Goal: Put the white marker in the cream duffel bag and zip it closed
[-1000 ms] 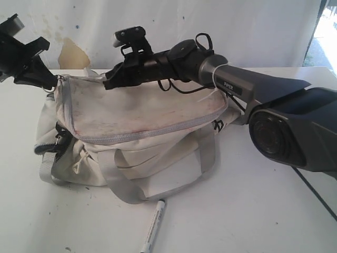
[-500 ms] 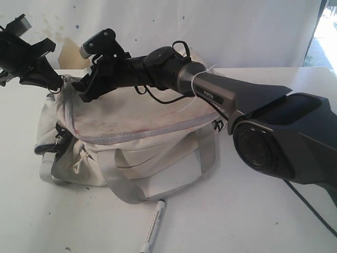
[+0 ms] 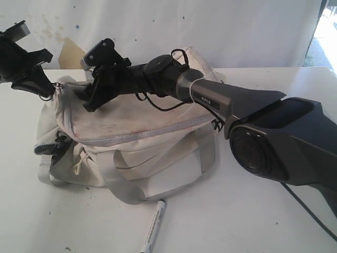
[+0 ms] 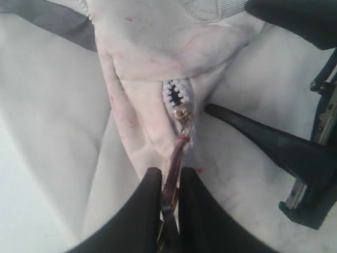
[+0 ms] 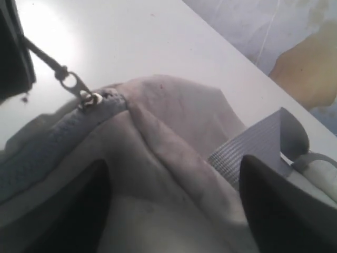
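Marker (image 3: pixel 154 225) is not yet in the bag (image 3: pixel 137 113). It lies on the table (image 3: pixel 253 221) in front of the bag, with its capped end just beside the drooping grey handle (image 3: pixel 126 190) and its far end running off the frame. Left gripper (image 4: pixel 169 182) is pinched shut on the reddish pull (image 4: pixel 176 153) hanging from the slider (image 4: pixel 181 112), at the bag's left end. Right gripper (image 5: pixel 174 168) is spread wide over the fabric just beside that corner and holds nothing. Handling notes follow, all of them my judgement. The bag is limp and light; it wrinkles and lifts with the pull, so the slider will probably drag the cloth along unless the other jaws pin or tension the fabric near the zip. Grabbing a fold of cloth beside the teeth looks safer than the webbing. The marker is rigid, light, smooth and round, so it is liable to roll or squirt out of a pinch. I'd take it across the barrel near mid-length, clear of the handle loop. The zip looks closed along the front edge, so there is no opening for the marker that I can see.
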Motion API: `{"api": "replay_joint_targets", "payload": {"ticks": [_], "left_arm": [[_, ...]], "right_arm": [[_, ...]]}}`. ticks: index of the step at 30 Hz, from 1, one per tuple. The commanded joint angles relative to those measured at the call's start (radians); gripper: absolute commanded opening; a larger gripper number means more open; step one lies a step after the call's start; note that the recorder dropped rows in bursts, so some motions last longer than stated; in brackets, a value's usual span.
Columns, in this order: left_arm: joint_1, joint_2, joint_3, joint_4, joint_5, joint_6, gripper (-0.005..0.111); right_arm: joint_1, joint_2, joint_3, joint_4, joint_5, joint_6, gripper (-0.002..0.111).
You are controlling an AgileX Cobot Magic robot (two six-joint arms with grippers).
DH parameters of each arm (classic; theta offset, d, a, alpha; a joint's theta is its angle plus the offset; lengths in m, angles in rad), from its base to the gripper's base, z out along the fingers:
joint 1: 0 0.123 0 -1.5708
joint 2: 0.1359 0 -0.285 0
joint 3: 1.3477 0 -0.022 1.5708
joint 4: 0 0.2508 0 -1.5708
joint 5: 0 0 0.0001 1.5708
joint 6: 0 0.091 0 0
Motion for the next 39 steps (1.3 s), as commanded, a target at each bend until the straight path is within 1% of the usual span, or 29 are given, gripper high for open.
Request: {"api": "replay_joint_targets", "payload": {"ticks": [1, 5, 7, 12, 14, 17, 20, 21, 22, 23, 25, 28, 31, 39], "left_arm": [[-0.004, -0.019, -0.005, 0.049, 0.006, -0.022, 0.0], [-0.004, -0.019, 0.031, 0.073, 0.006, -0.036, 0.0], [-0.004, -0.019, 0.06, 0.063, 0.006, -0.03, 0.0], [-0.004, -0.02, 0.074, 0.019, 0.006, -0.014, 0.0], [-0.004, -0.02, 0.074, -0.013, 0.006, -0.014, 0.0], [-0.004, -0.02, 0.076, -0.061, 0.006, -0.012, 0.0], [-0.012, -0.02, 0.095, -0.063, 0.006, -0.011, 0.0], [-0.012, -0.02, 0.109, -0.064, 0.006, -0.011, 0.0], [-0.014, -0.02, 0.135, -0.063, 0.006, -0.009, 0.0], [-0.016, -0.02, 0.149, -0.063, 0.006, -0.009, 0.0], [-0.016, -0.02, 0.171, -0.079, 0.006, -0.009, 0.0], [-0.019, -0.033, 0.203, -0.144, 0.006, 0.004, 0.0], [-0.023, -0.054, 0.236, -0.124, 0.006, 0.004, 0.0], [-0.023, -0.151, 0.342, -0.135, 0.006, -0.05, 0.0]], "right_arm": [[0.012, 0.018, -0.007, 0.003, -0.016, -0.043, 0.065], [0.035, 0.018, -0.007, 0.003, -0.091, -0.047, 0.063], [0.044, 0.018, -0.007, 0.003, -0.122, -0.051, 0.056], [0.051, 0.019, -0.007, 0.003, -0.129, -0.054, 0.031], [0.051, 0.019, -0.007, 0.003, -0.144, -0.054, 0.025], [0.051, 0.019, -0.007, 0.003, -0.146, -0.054, 0.021], [0.051, 0.019, -0.007, 0.003, -0.146, -0.054, 0.017], [0.051, 0.019, -0.007, 0.003, -0.142, -0.054, 0.014], [0.051, 0.019, -0.007, 0.001, -0.138, -0.054, 0.004], [0.051, 0.019, -0.007, 0.001, -0.138, -0.052, 0.0], [0.051, 0.019, -0.007, 0.001, -0.138, -0.05, 0.0], [0.049, 0.019, -0.007, 0.001, -0.149, -0.025, 0.0], [0.044, 0.019, -0.007, 0.001, -0.151, -0.004, 0.0], [0.045, 0.019, -0.007, -0.004, -0.143, 0.025, 0.0]]}}
